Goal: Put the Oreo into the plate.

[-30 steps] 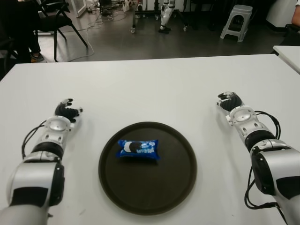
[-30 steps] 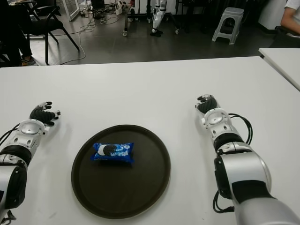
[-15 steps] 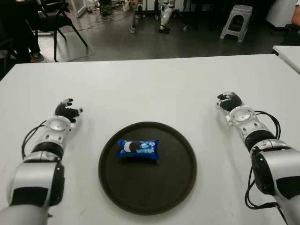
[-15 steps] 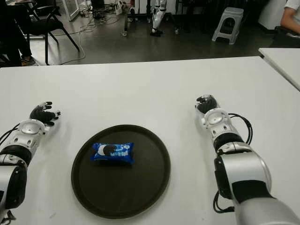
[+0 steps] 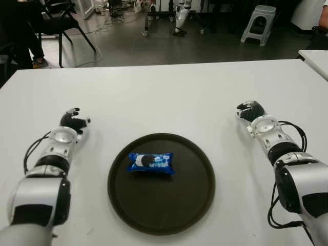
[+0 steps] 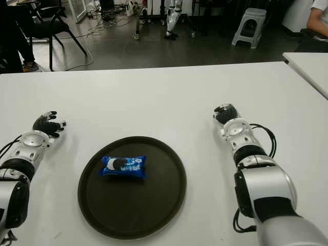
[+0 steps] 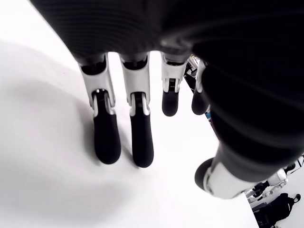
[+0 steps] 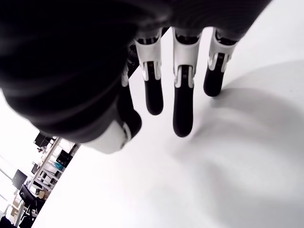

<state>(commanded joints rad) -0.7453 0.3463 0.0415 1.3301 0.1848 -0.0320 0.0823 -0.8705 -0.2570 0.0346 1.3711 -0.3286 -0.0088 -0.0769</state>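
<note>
A blue Oreo packet lies inside the round dark plate, left of its centre. The left hand shows on the white table to the left of the plate, its fingers straight and holding nothing. To the right of the plate is the right hand, fingers stretched out over the table and empty. Neither hand touches the plate or the packet.
The table's far edge runs across the view, with floor, black chairs and a grey stool beyond it. A second white table corner shows at the far right.
</note>
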